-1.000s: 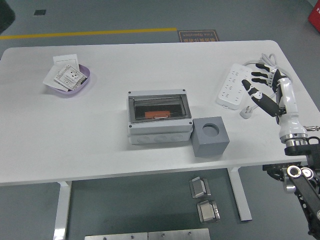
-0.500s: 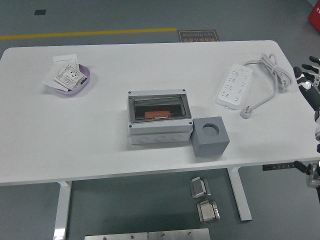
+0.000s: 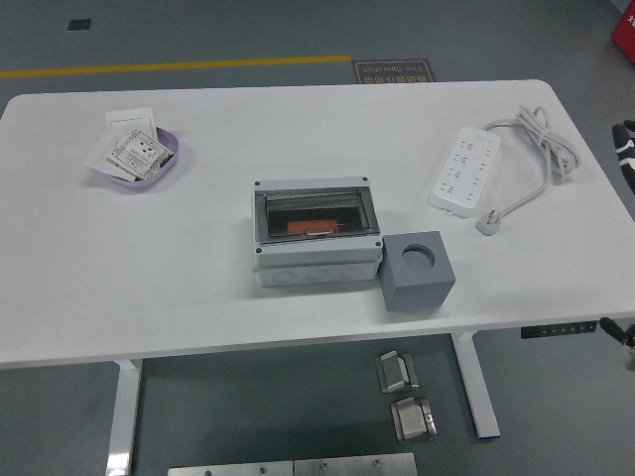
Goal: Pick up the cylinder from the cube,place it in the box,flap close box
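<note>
The grey box (image 3: 317, 234) sits mid-table with its see-through lid down. An orange cylinder (image 3: 310, 228) lies inside it, visible through the lid. Touching the box's right front corner stands the grey cube (image 3: 418, 271), whose round hole on top is empty. Only a sliver of my right hand (image 3: 628, 149) shows at the picture's right edge, past the table's side and far from the box. My left arm is out of the picture.
A white power strip (image 3: 465, 171) with its coiled cable (image 3: 541, 139) lies at the right rear. A purple bowl (image 3: 149, 169) holding white cards sits at the left rear. Metal blocks (image 3: 399, 373) lie on the floor under the table's front edge.
My right arm has drawn back from above the power strip to the right, almost leaving the picture. The box, cube and cylinder have not moved.
</note>
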